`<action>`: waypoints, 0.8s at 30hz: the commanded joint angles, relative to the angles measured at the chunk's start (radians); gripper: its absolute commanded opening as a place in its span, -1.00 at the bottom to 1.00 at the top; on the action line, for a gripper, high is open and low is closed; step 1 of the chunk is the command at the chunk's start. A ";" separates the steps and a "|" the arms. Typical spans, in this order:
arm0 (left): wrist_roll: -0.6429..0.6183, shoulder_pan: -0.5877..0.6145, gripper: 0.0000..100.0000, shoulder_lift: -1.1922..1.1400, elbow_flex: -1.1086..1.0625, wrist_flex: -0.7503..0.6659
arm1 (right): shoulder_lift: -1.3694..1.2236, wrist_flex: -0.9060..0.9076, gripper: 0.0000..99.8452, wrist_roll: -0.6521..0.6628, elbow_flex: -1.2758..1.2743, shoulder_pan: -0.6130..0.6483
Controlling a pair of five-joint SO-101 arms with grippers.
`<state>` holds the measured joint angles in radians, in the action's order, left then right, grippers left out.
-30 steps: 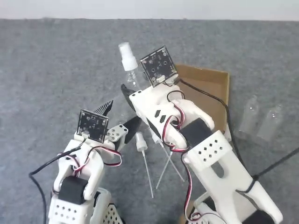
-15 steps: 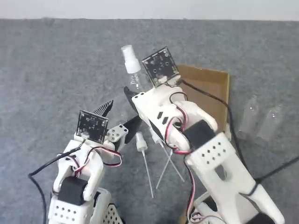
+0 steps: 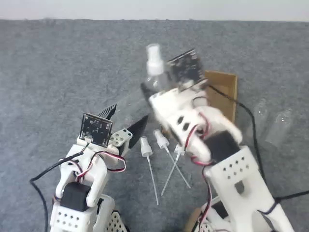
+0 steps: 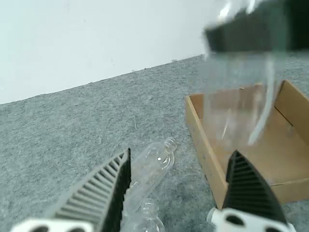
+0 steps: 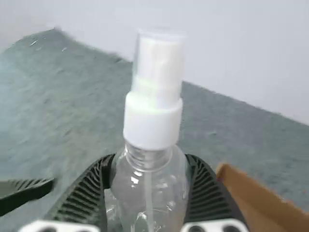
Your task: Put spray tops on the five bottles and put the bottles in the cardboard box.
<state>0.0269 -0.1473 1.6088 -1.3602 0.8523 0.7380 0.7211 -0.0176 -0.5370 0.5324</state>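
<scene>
My right gripper (image 3: 155, 91) is shut on a clear bottle (image 3: 157, 79) that carries a white spray top (image 3: 154, 59). It holds the bottle upright above the table, just beside the cardboard box (image 3: 225, 90). In the right wrist view the black fingers (image 5: 94, 191) clamp the bottle (image 5: 147, 186) below its spray top (image 5: 154, 92). My left gripper (image 3: 124, 120) stands open well above the table with nothing in it. Beyond its fingers (image 4: 104, 193) lie two capless bottles (image 4: 153, 165), and the box (image 4: 241, 145) sits farther off.
Three loose spray tops (image 3: 145, 145) with long tubes lie on the grey carpet between the arms. Two more clear bottles (image 3: 259, 118) lie to the right of the box. The carpet to the far left is open.
The right arm has carried the capped bottle sideways toward the box. The left arm has not moved.
</scene>
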 commanded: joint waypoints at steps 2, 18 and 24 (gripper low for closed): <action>0.008 0.006 -0.44 -0.020 0.010 -0.023 | -0.128 -0.180 -0.99 0.044 0.023 -0.153; 0.005 0.006 -0.97 -0.020 -0.016 -0.029 | -0.792 -0.791 -0.99 0.038 0.029 -0.265; 0.005 0.006 -0.97 -0.020 -0.016 -0.029 | -0.835 -0.837 -0.99 -0.023 0.021 -0.265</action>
<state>0.0269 -0.1458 1.6072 -1.3848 0.8523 -0.1089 -0.0660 0.0069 -0.5355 0.2839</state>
